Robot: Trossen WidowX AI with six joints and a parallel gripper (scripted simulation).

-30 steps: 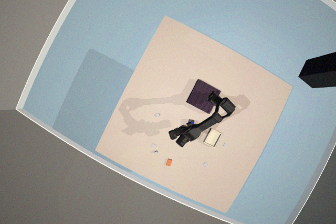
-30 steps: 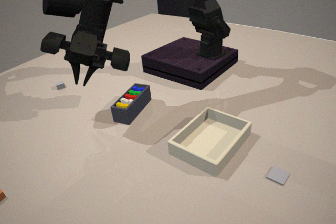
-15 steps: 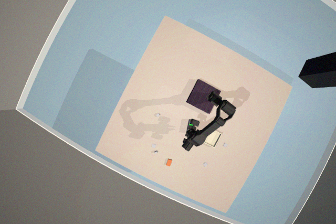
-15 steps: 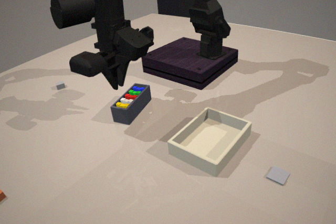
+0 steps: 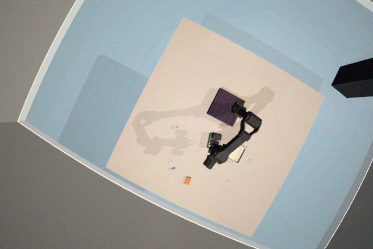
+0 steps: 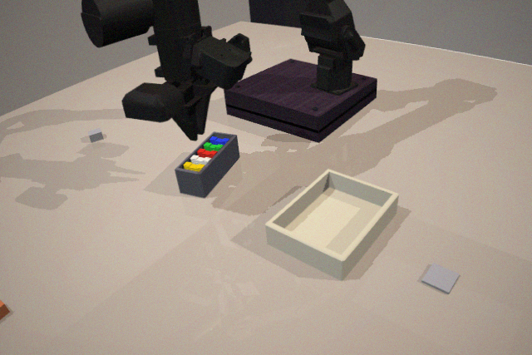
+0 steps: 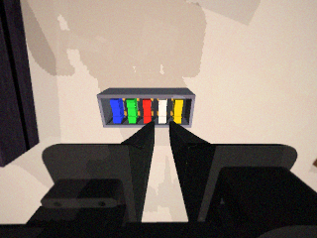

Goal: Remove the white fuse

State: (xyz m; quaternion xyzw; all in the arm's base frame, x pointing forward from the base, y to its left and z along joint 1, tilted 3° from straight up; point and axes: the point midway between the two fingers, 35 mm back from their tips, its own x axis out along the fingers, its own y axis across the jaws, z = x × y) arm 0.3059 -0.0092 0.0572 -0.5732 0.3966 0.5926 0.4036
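Observation:
The fuse block [image 6: 190,183] [image 7: 144,92] is a dark grey open-topped box with a row of blue, green, red, white and yellow fuses. The white fuse [image 6: 199,160] [image 7: 162,111] sits in it between the red and yellow ones. My gripper [image 6: 196,138] [image 7: 161,125] points down, open with a narrow gap and nothing between the fingers. It hangs above the block's level; in the wrist view the white fuse shows just beyond the gap. The cream tray [image 5: 236,154] [image 6: 305,253] stands apart from the block and is empty.
A dark purple base plate [image 5: 221,104] [image 6: 274,85] carries the arm behind the block. An orange block [image 5: 187,180] and several small grey pieces, one a flat grey tile [image 6: 440,278] beyond the tray, lie on the table.

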